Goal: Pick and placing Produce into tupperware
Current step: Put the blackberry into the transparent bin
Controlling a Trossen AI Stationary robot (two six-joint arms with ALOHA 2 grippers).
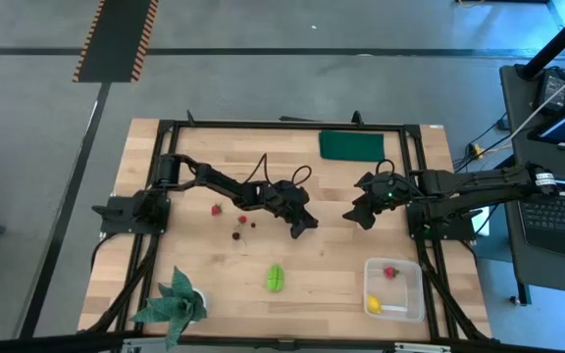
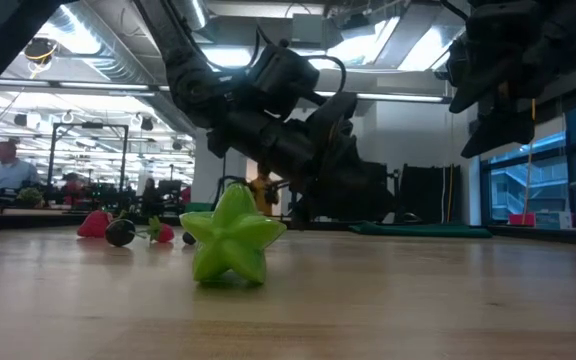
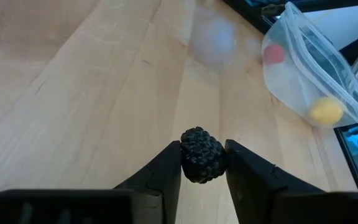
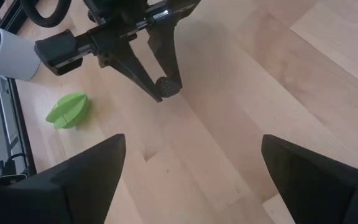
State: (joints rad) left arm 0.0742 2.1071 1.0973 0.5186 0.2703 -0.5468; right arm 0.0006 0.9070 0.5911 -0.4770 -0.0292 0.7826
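Note:
My left gripper (image 1: 307,224) hangs over the table's middle, shut on a tiny dark berry (image 3: 202,155). My right gripper (image 1: 359,215) hovers open to its right, fingers spread wide (image 4: 191,168), touching nothing. The clear tupperware (image 1: 410,294) sits at the near right, holding a yellow lemon (image 1: 373,305) and a red berry (image 1: 390,272). The bright green ridged piece (image 1: 276,277) rests on the wood near the front edge. More red and dark berries (image 1: 237,222) lie left of the middle. My left gripper pinches the dark berry (image 4: 167,86) between its two fingertips (image 3: 166,168), one on each side. The fingers slant down toward the table. The berry is lifted clear of the wood.
A leafy potted plant (image 1: 175,304) stands at the near left corner. A flat dark green rectangle (image 1: 351,144) lies at the far edge. Bare wood lies between the grippers and the tupperware. In the low view, people sit far off in the room.

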